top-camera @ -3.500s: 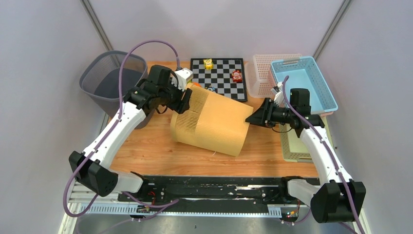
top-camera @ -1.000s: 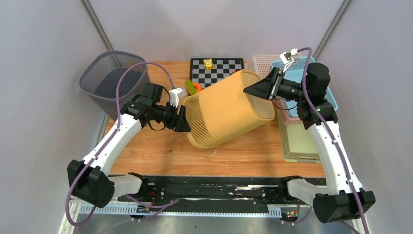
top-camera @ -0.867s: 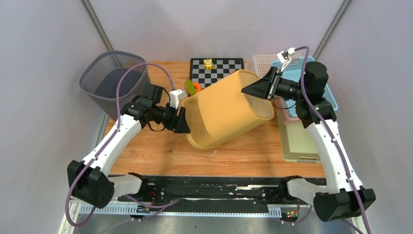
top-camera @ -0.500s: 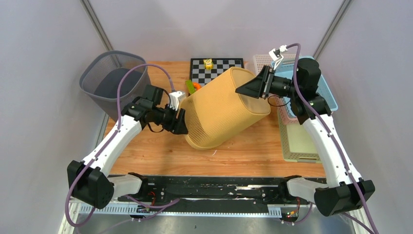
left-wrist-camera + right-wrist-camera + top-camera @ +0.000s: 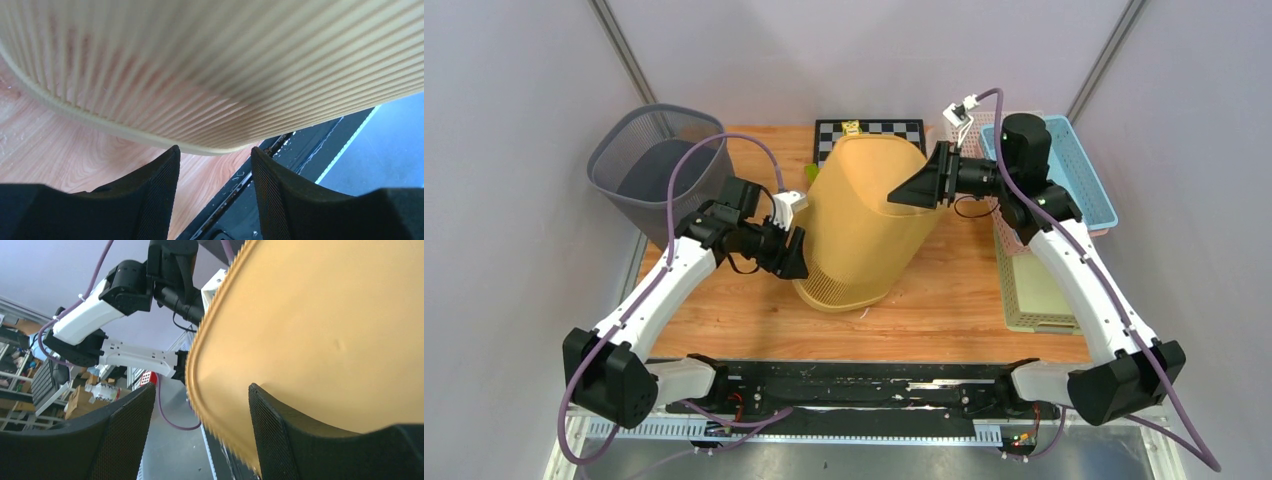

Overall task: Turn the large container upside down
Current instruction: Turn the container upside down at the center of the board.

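Counts, top view unless noted:
- 1 container (image 5: 859, 225), yellow.
- 1 grey mesh bin (image 5: 649, 160).
- 1 chessboard (image 5: 879, 127) w/ 1 yellow toy (image 5: 851, 126) showing on it.
- 4 baskets on R side: 1 blue basket (image 5: 1074, 170), 2 pink baskets (image 5: 964, 145), 1 green basket (image 5: 1034, 322).
- 1 table (image 5: 724, 310).
- 2 arms: left arm (image 5: 664, 290), right arm (image 5: 1074, 290).
- 2 grippers: left gripper (image 5: 790, 256), right gripper (image 5: 909, 190), 2 fingers (image 5: 150, 200) each.
- 2 purple cables (image 5: 744, 145), 1 per arm.
- 1 green bit (image 5: 810, 172) by the container, too hidden to ID.
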Tool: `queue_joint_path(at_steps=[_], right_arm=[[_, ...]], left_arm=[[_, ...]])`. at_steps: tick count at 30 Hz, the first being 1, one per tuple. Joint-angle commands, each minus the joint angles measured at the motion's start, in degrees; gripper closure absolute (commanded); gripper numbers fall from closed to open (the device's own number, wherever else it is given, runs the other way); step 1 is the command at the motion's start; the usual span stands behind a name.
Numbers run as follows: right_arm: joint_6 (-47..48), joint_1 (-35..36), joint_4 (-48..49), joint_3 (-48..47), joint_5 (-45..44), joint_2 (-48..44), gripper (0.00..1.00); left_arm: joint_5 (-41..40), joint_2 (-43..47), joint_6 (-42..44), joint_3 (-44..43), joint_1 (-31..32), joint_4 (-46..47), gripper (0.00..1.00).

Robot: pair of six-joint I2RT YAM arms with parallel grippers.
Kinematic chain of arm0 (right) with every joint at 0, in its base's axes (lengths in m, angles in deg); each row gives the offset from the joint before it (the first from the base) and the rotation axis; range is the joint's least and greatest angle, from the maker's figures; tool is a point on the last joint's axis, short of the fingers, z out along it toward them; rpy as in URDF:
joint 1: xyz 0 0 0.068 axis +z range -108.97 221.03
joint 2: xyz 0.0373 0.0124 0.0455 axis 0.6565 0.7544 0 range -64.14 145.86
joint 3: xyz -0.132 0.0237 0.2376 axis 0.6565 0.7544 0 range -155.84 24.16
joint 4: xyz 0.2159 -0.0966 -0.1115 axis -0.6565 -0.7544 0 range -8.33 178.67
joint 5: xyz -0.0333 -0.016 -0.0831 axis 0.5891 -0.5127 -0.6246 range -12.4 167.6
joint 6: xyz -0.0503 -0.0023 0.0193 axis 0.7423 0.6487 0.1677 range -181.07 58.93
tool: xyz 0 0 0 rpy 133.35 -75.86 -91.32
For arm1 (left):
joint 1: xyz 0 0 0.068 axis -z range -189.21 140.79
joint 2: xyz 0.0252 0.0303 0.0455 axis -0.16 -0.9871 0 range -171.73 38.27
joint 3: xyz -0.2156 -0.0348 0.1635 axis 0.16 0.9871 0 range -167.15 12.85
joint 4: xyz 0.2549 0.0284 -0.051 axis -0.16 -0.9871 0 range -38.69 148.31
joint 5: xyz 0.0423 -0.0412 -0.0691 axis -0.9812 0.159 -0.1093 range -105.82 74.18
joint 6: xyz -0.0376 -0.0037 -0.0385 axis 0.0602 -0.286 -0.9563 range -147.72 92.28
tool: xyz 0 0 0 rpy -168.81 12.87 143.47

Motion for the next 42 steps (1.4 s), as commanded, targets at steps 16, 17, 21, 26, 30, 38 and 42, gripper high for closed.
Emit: queue_joint_path(at_steps=[16, 17, 21, 26, 30, 38, 42], right_arm=[[8.4, 2.7, -8.1, -1.1, 1.7, 0.2, 0.28], [9.2, 2.7, -8.8, -1.6, 1.8, -0.1, 0.28], [14.3, 2.8, -13.1, -4.3, 3.1, -1.0, 0.25], [20.9, 2.8, -16.5, -6.1, 1.3, -3.1, 0.20], [26.1, 2.8, -19.3, -6.6, -4.9, -4.6, 0.15], [35.7, 2.6, -21.3, -3.6, -20.5, -9.1, 0.08], [38.8, 2.5, -21.2, -1.2, -26.3, -10.7, 0.06]], left_arm=[[2.1, 1.1, 3.4, -1.8, 0.3, -0.5, 0.44], [2.1, 1.7, 3.6, -2.6, 0.3, -1.0, 0.43], [1.1, 5.1, 4.9, -6.9, 0.3, -2.6, 0.42], [-3.5, 8.3, 7.1, -14.9, 0.3, -4.6, 0.32], [-11.0, 8.4, 8.6, -22.1, 0.3, -6.0, 0.10], [-29.4, 6.0, 9.6, -31.1, 0.2, -5.7, 0.00], [-34.8, 3.9, 11.9, -32.8, -1.1, -5.4, 0.00]])
